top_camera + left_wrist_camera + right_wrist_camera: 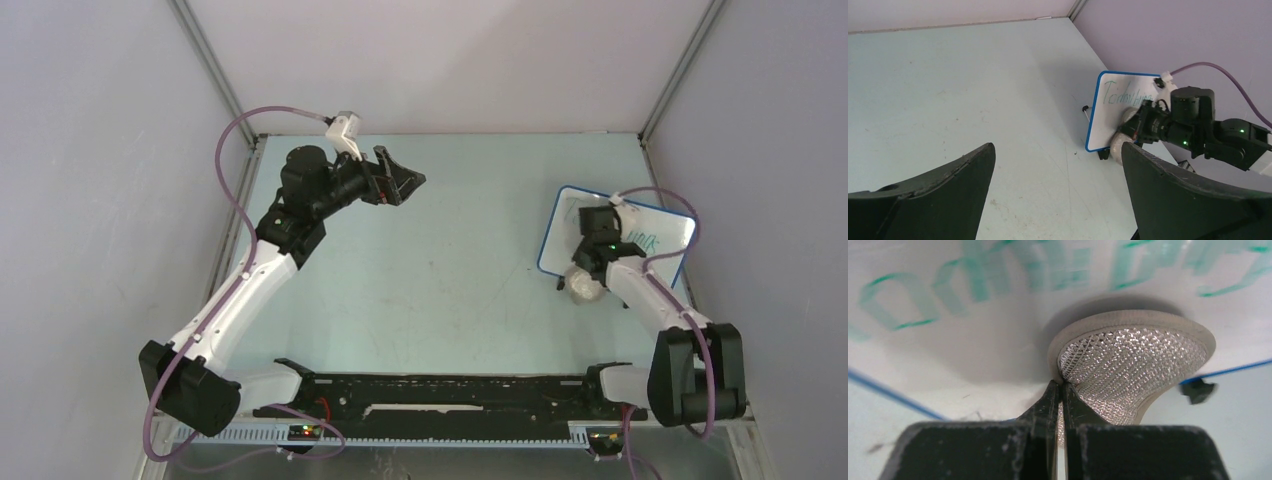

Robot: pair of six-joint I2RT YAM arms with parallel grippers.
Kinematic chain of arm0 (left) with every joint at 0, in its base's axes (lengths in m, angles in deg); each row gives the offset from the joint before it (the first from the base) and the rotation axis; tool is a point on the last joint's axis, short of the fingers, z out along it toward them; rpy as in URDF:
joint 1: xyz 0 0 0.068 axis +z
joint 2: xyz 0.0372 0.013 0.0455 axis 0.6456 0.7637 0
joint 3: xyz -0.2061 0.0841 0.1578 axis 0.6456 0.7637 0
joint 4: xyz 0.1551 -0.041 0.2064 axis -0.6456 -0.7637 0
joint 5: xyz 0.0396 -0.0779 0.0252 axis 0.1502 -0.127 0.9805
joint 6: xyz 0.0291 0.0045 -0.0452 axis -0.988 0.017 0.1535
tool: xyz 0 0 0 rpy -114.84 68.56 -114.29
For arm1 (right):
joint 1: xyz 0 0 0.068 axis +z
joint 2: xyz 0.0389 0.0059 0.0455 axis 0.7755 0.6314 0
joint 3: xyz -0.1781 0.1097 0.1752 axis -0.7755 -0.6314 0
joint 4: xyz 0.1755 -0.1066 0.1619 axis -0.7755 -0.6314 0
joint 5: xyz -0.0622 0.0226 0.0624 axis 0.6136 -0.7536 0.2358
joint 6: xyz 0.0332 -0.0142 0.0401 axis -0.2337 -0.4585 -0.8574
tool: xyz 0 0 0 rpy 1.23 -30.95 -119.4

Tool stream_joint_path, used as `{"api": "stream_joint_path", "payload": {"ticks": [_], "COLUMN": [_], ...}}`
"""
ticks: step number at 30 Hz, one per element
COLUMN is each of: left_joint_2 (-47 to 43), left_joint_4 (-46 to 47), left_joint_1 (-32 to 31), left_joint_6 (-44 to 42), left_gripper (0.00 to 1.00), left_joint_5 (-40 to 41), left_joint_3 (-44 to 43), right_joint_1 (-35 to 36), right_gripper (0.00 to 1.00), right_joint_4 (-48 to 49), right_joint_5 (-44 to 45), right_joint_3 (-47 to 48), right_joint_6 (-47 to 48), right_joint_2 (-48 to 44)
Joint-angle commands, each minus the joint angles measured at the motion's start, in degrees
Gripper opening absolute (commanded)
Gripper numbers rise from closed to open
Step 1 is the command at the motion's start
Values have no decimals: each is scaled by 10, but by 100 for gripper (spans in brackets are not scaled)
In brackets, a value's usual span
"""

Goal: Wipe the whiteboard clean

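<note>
Pale table [450,260], frame right: the right gripper [1060,385] pinched the sponge pad [1133,355] tight against the whiteboard [566,225] (green writing on it) for wiping.

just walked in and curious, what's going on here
The right gripper is shut on a grey sponge pad, pressing it against the lower part of the propped-up whiteboard at the right of the table. The board shows green handwriting, not yet wiped. The left gripper hangs open high above the table, holding nothing.
</note>
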Motion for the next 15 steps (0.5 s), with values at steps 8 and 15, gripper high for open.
{"api": "stream_joint_path", "payload": {"ticks": [8, 15], "left_joint_2": [-3, -4], "left_joint_4": [17, 20], "left_joint_1": [3, 6], "left_joint_6": [5, 8], "left_gripper": [98, 98], "left_joint_5": [-8, -11], "left_joint_3": [14, 14], "right_joint_1": [97, -8], "right_gripper": [0, 0], "right_joint_4": [8, 8], "right_joint_5": [9, -20], "right_joint_3": [73, -7], "right_joint_6": [-43, -16], "right_joint_2": [80, 12]}}
